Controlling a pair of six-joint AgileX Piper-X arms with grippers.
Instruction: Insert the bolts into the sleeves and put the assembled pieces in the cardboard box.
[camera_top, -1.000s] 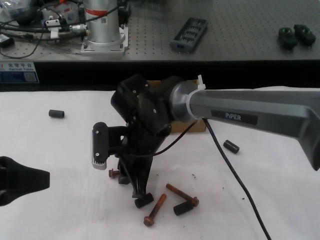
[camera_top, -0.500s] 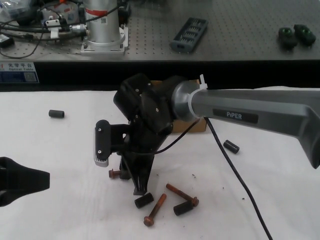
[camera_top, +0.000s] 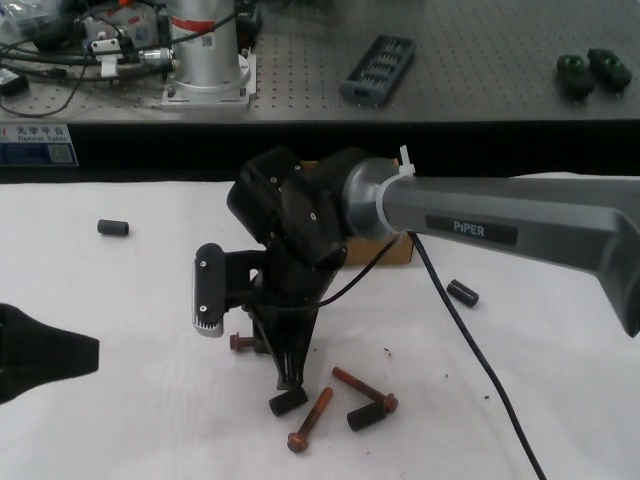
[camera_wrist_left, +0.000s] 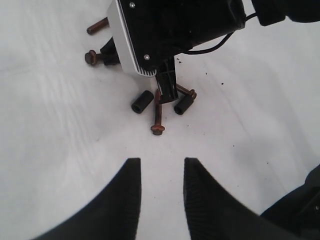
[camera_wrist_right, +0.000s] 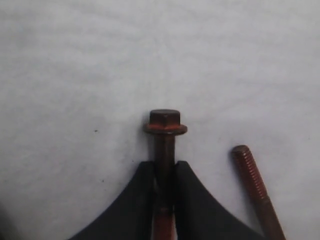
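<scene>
Right wrist view: bolt (camera_wrist_right: 165, 124) between fingertips of right end effector (camera_wrist_right: 164, 169).

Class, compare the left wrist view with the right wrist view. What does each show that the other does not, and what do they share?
Left wrist view, not the right: the left gripper, open above the cloth, and two sleeves lying on it.
Right wrist view, not the left: the grip itself, with the right gripper shut on the bolt along its shank, just below the head.
Shared: that held bolt, part of the right gripper, and the white cloth underneath.
</scene>
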